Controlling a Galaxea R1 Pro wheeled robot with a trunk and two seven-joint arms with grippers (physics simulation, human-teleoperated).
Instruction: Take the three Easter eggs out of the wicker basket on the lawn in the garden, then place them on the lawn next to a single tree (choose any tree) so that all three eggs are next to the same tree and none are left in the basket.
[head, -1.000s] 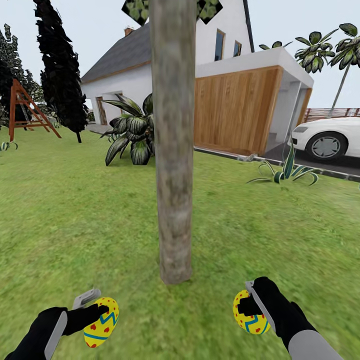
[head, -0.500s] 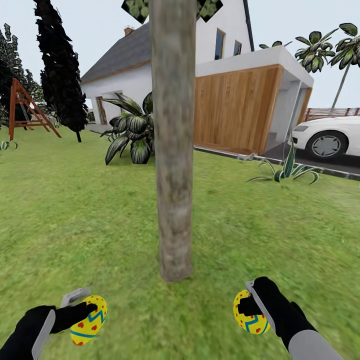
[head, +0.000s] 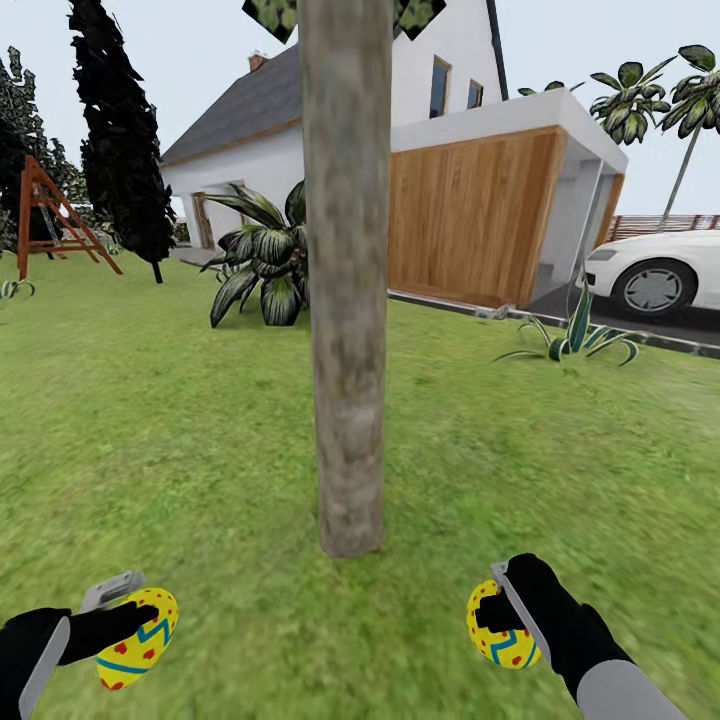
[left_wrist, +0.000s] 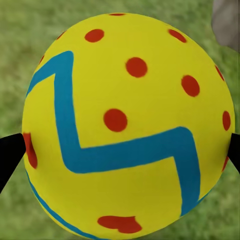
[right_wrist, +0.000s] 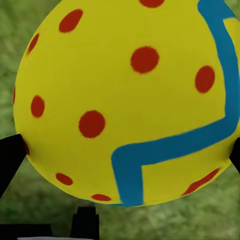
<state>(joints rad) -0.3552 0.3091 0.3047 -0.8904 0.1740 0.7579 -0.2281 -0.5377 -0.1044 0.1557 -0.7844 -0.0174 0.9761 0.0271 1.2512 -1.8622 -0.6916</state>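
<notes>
while each hand grips egg — left hand egg tilted, right hand egg near-upright.

left pincer + egg | shifted outward, away from tree

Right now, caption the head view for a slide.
Both pincers hold eggs, left and right, before the tree.

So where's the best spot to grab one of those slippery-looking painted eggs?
Probably across its widest middle, one pad on each side, as the left gripper holds its Easter egg now. In the left wrist view the black fingers press opposite flanks of the egg. The round shape narrows toward the ends, where a grip could slide off.
</notes>
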